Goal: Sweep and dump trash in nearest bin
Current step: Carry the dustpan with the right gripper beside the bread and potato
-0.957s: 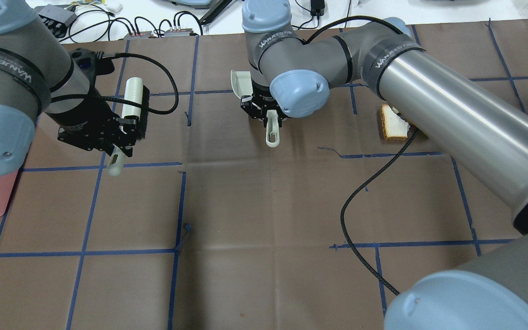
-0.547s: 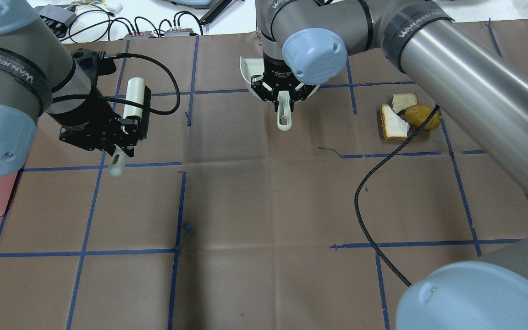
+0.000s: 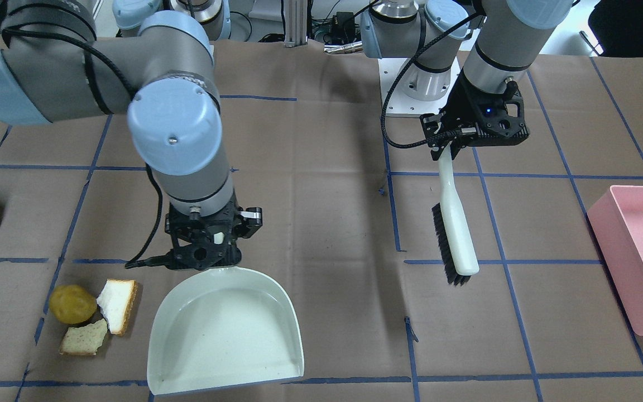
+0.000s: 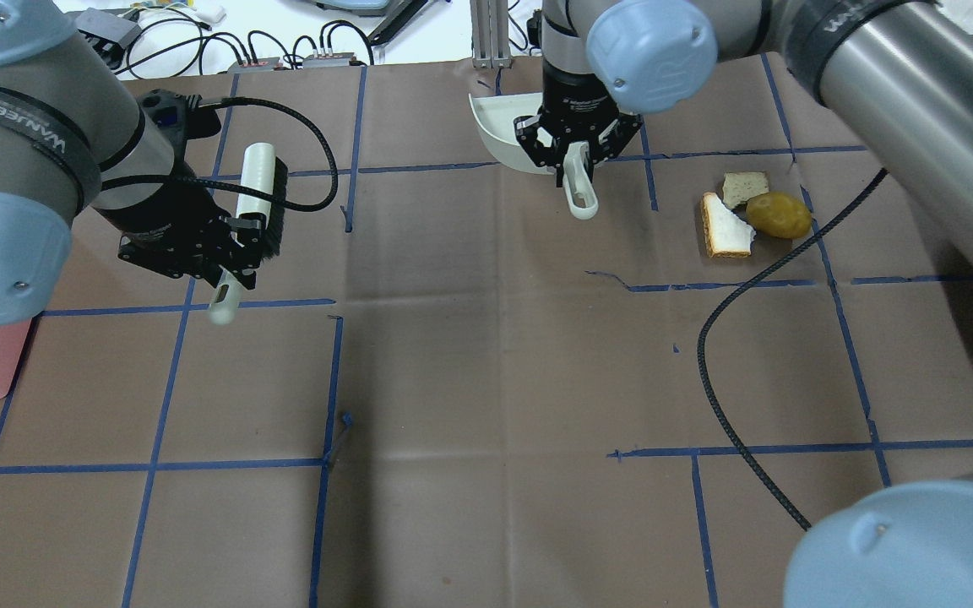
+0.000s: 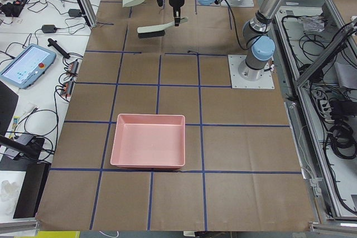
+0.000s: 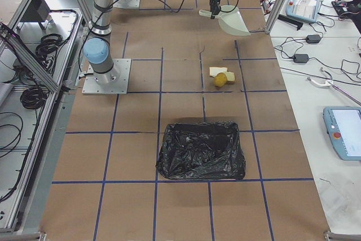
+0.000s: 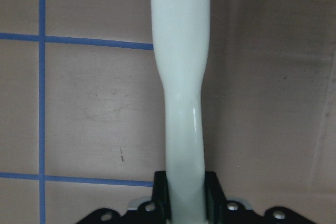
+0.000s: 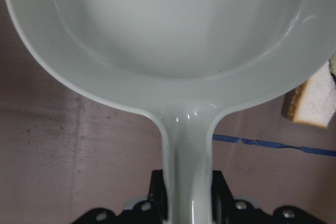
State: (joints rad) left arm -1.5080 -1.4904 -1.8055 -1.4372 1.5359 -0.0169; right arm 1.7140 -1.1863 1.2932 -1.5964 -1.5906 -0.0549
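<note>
Since a second ago the right arm has swung outward and toward its own side, so it no longer hides the trash in the overhead view. The right gripper (image 4: pixel 575 152) has carried the dustpan (image 3: pixel 226 329) farther from the robot, while the left arm has hardly shifted.

The right gripper is clenched on the dustpan's handle. The left gripper (image 4: pixel 229 241) grasps the handle of the brush (image 3: pixel 455 223), well apart from the scraps. The trash lies together on the desk (image 4: pixel 495 380) on the robot's right: a potato-like lump (image 4: pixel 778 214), a bread slice (image 4: pixel 725 226) and a torn bread piece (image 4: pixel 744 187). None of it is in the pan.

The step in hand looks like placing the pan. Its open lip faces away from the robot and the slice sits just beside its side wall, so the pan should turn until the lip faces the pile. The lip should then lie flat on the desk with no gap under it. It is held clear of the desk now.

The brush must cross over and start behind the lump, which may roll, then draw slowly toward the lip. The right arm's cable (image 4: pixel 740 287) trails near the slice and should be kept clear.

The black-lined bin (image 6: pixel 169 150) seems nearer to the pile than the pink bin (image 5: pixel 149 116).
</note>
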